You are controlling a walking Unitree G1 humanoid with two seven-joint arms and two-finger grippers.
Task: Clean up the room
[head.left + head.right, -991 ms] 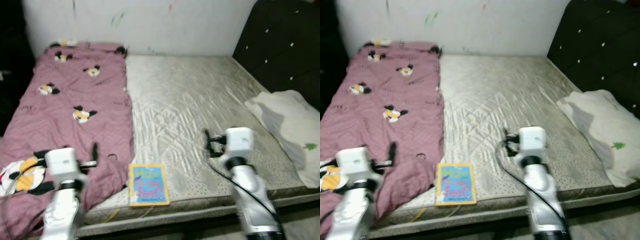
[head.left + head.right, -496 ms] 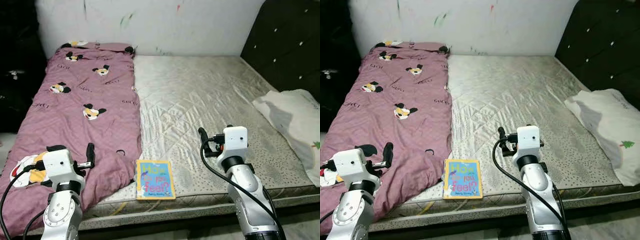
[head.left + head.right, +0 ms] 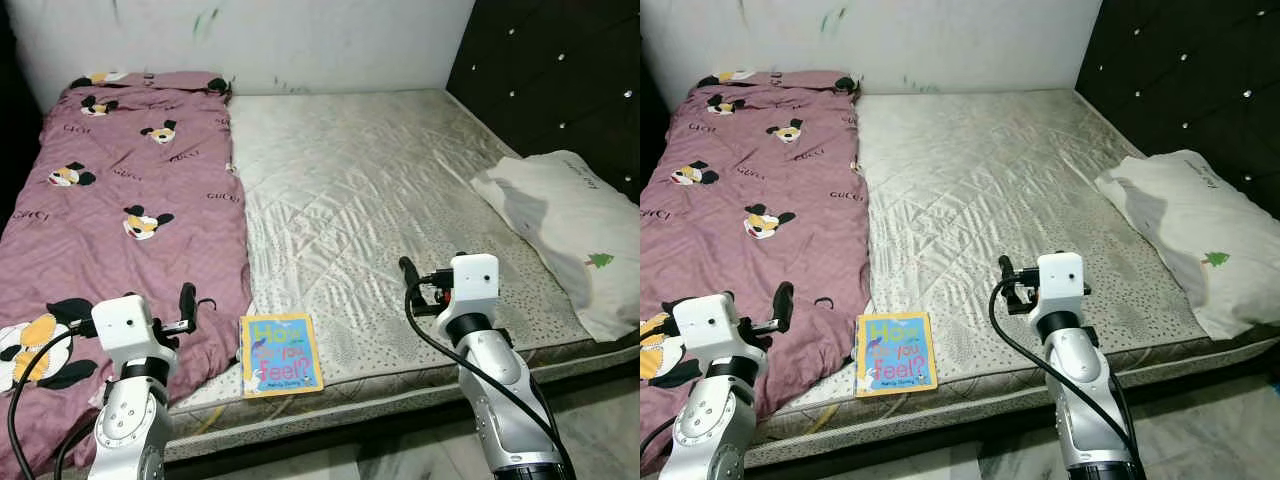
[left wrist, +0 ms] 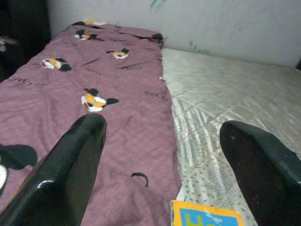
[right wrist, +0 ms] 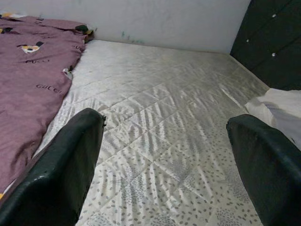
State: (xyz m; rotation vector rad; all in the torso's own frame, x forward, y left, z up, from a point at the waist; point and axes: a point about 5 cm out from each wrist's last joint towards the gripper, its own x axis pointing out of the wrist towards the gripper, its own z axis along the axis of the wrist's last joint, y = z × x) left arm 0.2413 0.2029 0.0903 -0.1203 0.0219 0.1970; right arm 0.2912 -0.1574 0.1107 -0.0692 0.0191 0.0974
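Right, you're facing the bed (image 3: 400,190) w/ both arms raised in front, nothing held. Left gripper (image 4: 164,155) is spread wide, empty, hovering over the near edge of the purple quilt (image 3: 120,200). Right gripper (image 5: 169,160) is likewise spread wide and empty, above the bare mattress toward the near edge, right of centre.

The obvious tidy-up item, I'd say, is the book (image 3: 280,354): bright blue/yellow cover, lying flat at the near edge of the mattress, just beside the quilt's hem, between the two arms and nearer the left one. A white pillow (image 3: 565,225) lies askew at the right edge by the dark headboard (image 3: 560,70), one end resting close to the near edge.

Risks as I read them:
- Book is flat and thin, on soft bedding. Come down too steep and the fingers prob. dig into the mattress or shove the book off the near edge to the floor.
- Quilt hem is right next to it. A wide left-side approach could pinch fabric along w/ the cover and drag the quilt.
- Its lower end sits v. close to the edge, so a nudge toward you tips it over.
- Pillow lies near the edge; brushing it w/ the right arm could slide it off.
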